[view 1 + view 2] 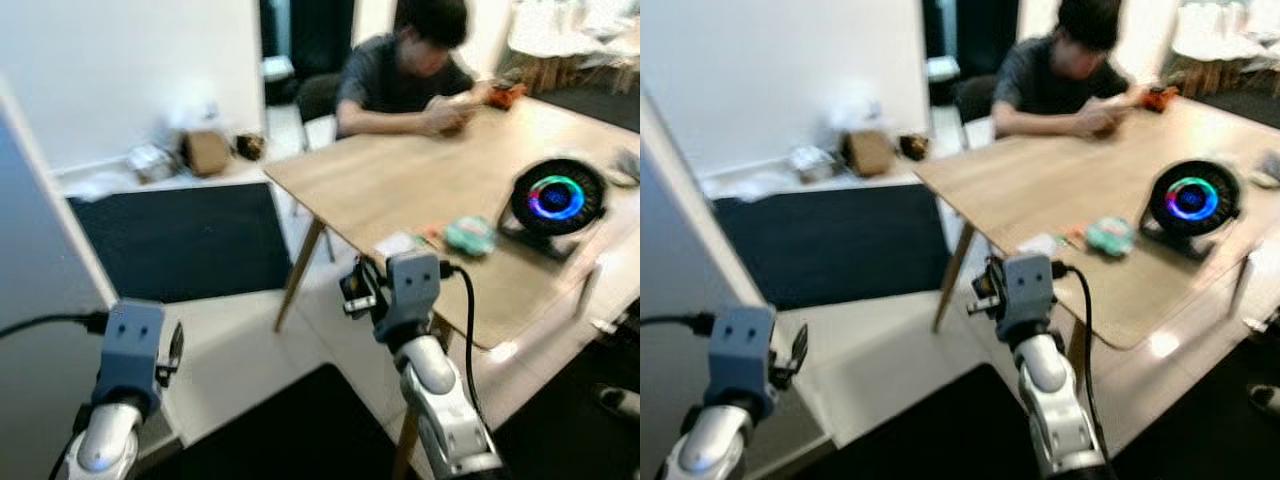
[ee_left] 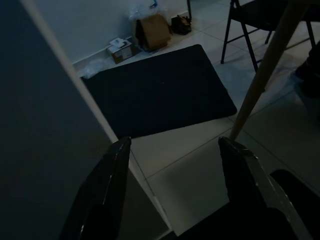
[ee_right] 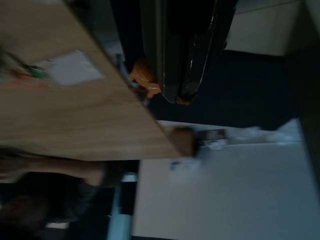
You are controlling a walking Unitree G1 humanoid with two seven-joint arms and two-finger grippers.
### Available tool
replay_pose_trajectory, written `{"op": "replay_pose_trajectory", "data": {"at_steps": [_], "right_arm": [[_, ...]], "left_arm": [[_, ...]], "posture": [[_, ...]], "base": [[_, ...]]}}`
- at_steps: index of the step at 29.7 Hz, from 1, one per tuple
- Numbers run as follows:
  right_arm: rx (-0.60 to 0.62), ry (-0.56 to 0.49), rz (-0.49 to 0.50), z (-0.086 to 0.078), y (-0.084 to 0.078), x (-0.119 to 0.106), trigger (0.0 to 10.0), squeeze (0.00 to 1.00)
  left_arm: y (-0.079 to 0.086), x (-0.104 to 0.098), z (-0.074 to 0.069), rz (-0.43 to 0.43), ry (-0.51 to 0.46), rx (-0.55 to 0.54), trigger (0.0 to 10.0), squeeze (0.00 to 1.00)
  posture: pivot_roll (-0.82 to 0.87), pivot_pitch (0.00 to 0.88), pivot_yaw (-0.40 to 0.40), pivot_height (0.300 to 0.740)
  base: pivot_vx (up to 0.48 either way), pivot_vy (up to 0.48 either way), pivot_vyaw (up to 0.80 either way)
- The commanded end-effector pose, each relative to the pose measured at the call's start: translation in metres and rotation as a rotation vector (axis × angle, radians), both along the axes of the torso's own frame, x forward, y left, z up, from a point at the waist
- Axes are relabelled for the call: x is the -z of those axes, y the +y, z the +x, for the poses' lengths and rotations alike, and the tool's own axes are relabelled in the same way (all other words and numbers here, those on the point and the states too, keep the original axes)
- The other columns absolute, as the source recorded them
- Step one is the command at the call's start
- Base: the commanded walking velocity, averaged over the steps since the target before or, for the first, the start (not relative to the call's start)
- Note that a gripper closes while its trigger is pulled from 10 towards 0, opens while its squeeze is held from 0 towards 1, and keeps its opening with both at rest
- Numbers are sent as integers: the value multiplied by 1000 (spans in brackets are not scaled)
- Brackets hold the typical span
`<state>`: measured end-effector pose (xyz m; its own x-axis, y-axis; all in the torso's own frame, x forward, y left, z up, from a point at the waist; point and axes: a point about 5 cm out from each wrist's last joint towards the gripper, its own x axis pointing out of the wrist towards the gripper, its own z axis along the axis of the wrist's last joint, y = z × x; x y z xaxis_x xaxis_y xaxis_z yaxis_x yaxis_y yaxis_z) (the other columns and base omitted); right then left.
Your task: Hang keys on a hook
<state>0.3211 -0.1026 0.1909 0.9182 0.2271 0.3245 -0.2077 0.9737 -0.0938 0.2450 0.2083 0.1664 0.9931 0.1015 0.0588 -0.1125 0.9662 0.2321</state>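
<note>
My right gripper (image 1: 353, 291) is raised beside the near corner of the wooden table (image 1: 400, 180). In the right wrist view its two black fingers (image 3: 170, 60) are pressed together, and a small orange piece of the keys (image 3: 142, 82) sticks out beside their tips. The gripper is shut on the keys. My left gripper (image 2: 175, 155) hangs low on the left, next to a dark grey panel (image 1: 30, 290). Its fingers (image 2: 112, 190) stand wide apart over the tiled floor with nothing between them.
A person (image 1: 400, 70) sits at the far side of the table. On the table are a round fan with coloured lights (image 1: 557, 197) and a teal object (image 1: 470, 235). A black mat (image 1: 180, 240) covers the floor, with a cardboard box (image 1: 205, 150) by the white wall.
</note>
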Motion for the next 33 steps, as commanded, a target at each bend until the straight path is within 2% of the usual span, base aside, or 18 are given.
{"op": "replay_pose_trajectory", "data": {"at_steps": [1,33], "right_arm": [[8,18,1,0,-2,4,10000,0],[10,21,5,0,-1,5,10000,0]], "left_arm": [[0,5,-1,-4,23,-3,10000,0],[2,6,-1,6,35,-7,10000,0]], "posture": [[162,136,-49,740],[165,137,-44,740]], "base": [[0,0,800],[0,0,800]]}}
